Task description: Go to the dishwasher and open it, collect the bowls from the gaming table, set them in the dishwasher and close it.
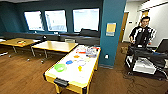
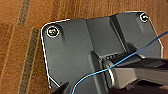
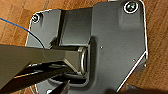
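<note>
The gaming table [image 1: 82, 81] stands just ahead in the head view, long, white-topped and yellow-edged, with printed coloured circles. A lime-green bowl [image 1: 60, 67] sits on its near left part. Further along the top is a small orange shape [image 1: 76, 56]; I cannot tell whether it is the orange bowl or a printed circle. Clear and red items [image 1: 88, 50] crowd the far end. The dishwasher is out of view. Both wrist views look down past the robot's dark plate onto wood floor [image 2: 15, 50] [image 3: 157, 72].
Two wooden tables [image 1: 55, 46] [image 1: 16, 42] stand to the left, in front of a dark sofa [image 1: 86, 37] under the windows. A teal pillar [image 1: 112, 32] rises right of the gaming table. A person [image 1: 142, 31] stands behind a black cart [image 1: 146, 60] at the right.
</note>
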